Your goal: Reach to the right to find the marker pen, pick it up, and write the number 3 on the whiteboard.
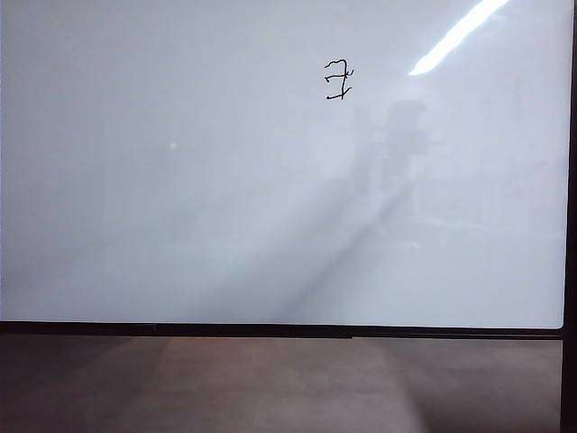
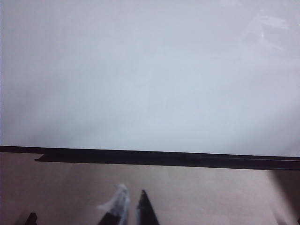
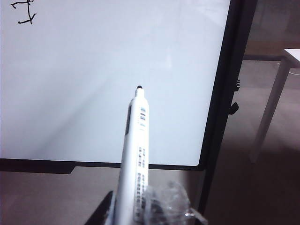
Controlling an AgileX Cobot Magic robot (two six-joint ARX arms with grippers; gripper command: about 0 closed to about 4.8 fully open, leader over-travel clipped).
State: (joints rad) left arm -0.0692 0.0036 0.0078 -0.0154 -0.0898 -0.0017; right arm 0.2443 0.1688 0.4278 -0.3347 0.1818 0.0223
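The whiteboard [image 1: 180, 198] fills the exterior view, and no gripper shows there. The number 3 [image 1: 338, 79] is a small shaky black figure high on the board, right of the middle. In the right wrist view my right gripper [image 3: 140, 208] is shut on the marker pen [image 3: 135, 154], a white barrel whose dark tip points toward the whiteboard [image 3: 93, 70]. The tip is far from the number 3 [image 3: 26, 11]. My left gripper [image 2: 133, 200] hangs low before the whiteboard [image 2: 140, 70], its jaws close together with nothing between them.
A thin black frame [image 1: 270, 330] runs along the board's lower edge, with a brown surface [image 1: 270, 388] below. The board's right frame edge [image 3: 224, 93] carries small black clips. A white table leg [image 3: 269, 112] stands beyond it.
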